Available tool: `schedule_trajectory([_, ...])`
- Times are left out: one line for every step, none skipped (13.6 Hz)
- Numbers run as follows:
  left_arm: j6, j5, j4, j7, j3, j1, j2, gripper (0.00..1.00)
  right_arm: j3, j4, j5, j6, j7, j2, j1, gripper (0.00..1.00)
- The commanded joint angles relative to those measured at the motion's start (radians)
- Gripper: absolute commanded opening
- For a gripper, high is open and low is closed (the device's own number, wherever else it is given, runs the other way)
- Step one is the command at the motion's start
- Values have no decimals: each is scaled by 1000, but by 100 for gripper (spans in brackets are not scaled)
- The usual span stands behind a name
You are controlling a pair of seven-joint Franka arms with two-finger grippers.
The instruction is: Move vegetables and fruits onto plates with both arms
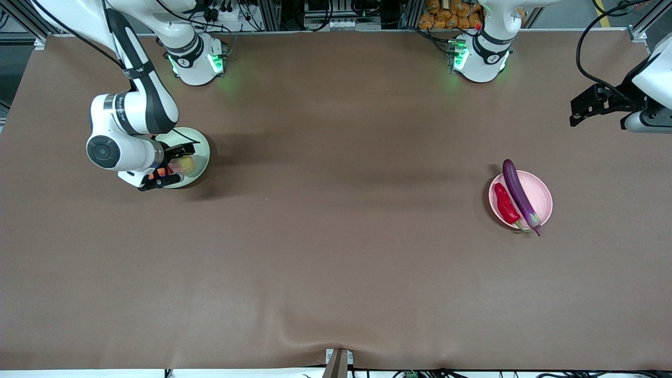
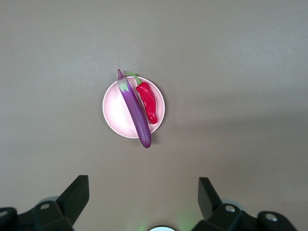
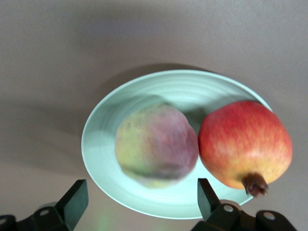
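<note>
The pale green plate point(image 1: 202, 145) lies near the right arm's base and holds the yellowish-pink peach point(image 1: 185, 165) and the red pomegranate point(image 1: 160, 172), which the arm mostly hides. In the right wrist view the peach point(image 3: 156, 144) and pomegranate point(image 3: 243, 142) sit side by side on the plate point(image 3: 98, 144). My right gripper point(image 1: 169, 167) point(image 3: 142, 185) is open and empty, low over them. The pale pink plate point(image 1: 542, 198) point(image 2: 114, 113) holds the purple eggplant point(image 1: 518, 194) point(image 2: 135, 114) and red chili point(image 1: 506, 203) point(image 2: 147, 102). My left gripper point(image 1: 575, 111) point(image 2: 143, 183) is open and empty, high over the table at the left arm's end.
The brown table cloth point(image 1: 336, 236) spreads between the two plates. The arms' bases point(image 1: 197, 63) point(image 1: 480, 58) stand along the table's edge farthest from the front camera. The eggplant's ends overhang the pink plate's rim.
</note>
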Motion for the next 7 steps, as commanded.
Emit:
schedule_trajectory([2,-17,-14,-34,-8,-1,-25,100,7,60,35,-14,8,-5,28,100])
schedule_trajectory([-1,-17,-17,-43,-23,4,-27,100,5,100,54,-22,8,-4,44,100])
schedule_trajectory([-2,-18,-27,-44,-28,8,-33,100,5,153,60,-50,6,1,52,100])
schedule_trajectory([-2,-20,-40,-44,-27,10,-41,100,5,236,61,-108,5,8,55,100])
schedule_trajectory([-2,-20,-40,-44,-27,8,-41,100,5,334,71,-169,6,30,61,100])
schedule_trajectory([-2,-20,-40,-44,-27,10,-41,100,5,434,84,-226,6,54,64,100])
schedule_trajectory([-1,-21,-40,-44,-27,10,-41,100,5,545,91,-269,0,82,61,100])
